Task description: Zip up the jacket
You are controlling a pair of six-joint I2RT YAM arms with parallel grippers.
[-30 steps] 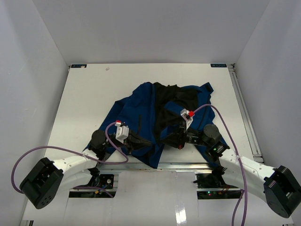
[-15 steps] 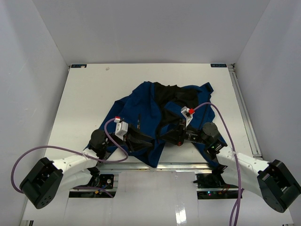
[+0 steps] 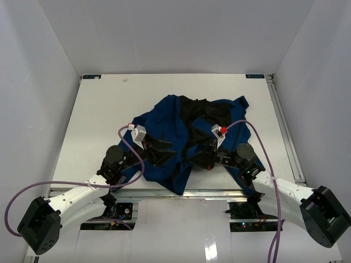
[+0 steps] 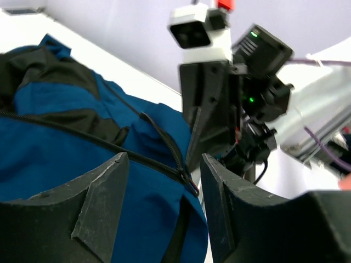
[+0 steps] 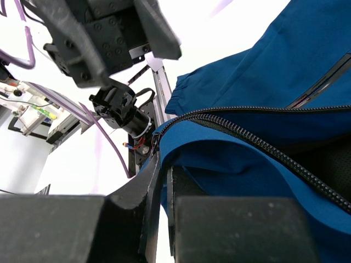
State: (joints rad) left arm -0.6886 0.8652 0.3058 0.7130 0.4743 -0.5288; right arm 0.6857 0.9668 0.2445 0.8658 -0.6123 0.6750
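The royal-blue jacket [image 3: 167, 123] lies crumpled on the middle of the white table [image 3: 98, 109], its black lining [image 3: 193, 118] showing. My left gripper [image 3: 164, 152] hovers open just over the jacket's near left panel. In the left wrist view its fingers [image 4: 101, 211] stand apart with nothing between them, and the zipper's lower end [image 4: 191, 186] lies beyond the gap. My right gripper [image 5: 164, 167] is shut on the jacket's blue hem [image 5: 219, 159] right beside the zipper slider [image 5: 155, 143]. From above the right gripper [image 3: 193, 159] sits at the jacket's near edge.
A metal rail [image 3: 219, 193] runs along the table's near edge under the jacket's hem. Purple cables [image 3: 258, 134] loop from both wrists. White walls close in the table on three sides. The two grippers face each other, close together.
My left gripper has opened and let go of the jacket, and its wrist has risen and moved toward the table's far side. The right gripper keeps its grip on the hem.
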